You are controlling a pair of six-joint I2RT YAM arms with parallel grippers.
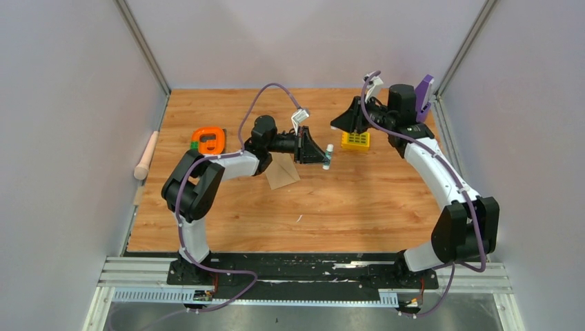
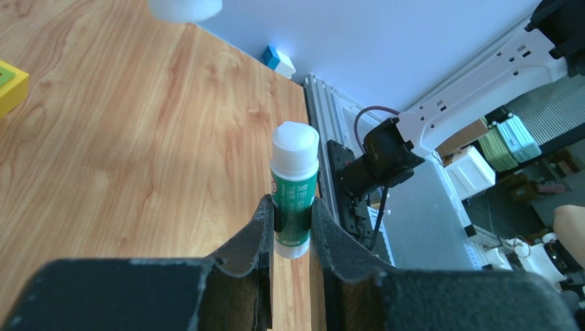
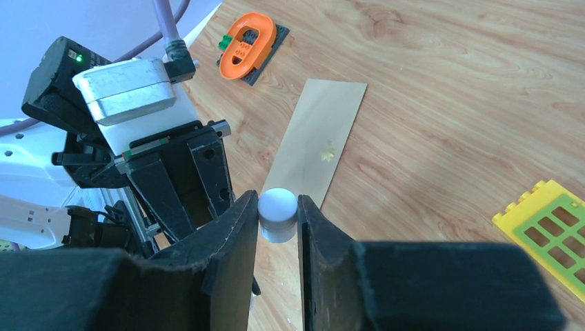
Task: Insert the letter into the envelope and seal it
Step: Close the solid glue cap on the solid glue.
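Nearest: the left gripper [image 2: 290, 215], its arm above the envelope [image 1: 281, 174], which lies flat on the table [image 1: 386, 207] for gluing; letter not in sight, likely inside. It clamps a glue stick [image 2: 295, 169], tip bared. The right gripper [image 3: 279, 222] pinches the small white cap [image 3: 277, 203], held aside.

A: What colours does the desk [image 1: 359, 207] show?
B: Warm orange-brown wood grain. At centre-left lies a plain tan envelope [image 1: 283, 172]; at upper left, an orange holder [image 1: 208, 140].
A: And right of centre?
B: A yellow block [image 1: 355, 141] with a green grid. The glue stick [image 2: 295, 200] is white with a green label; the cap [image 3: 277, 214] is white.
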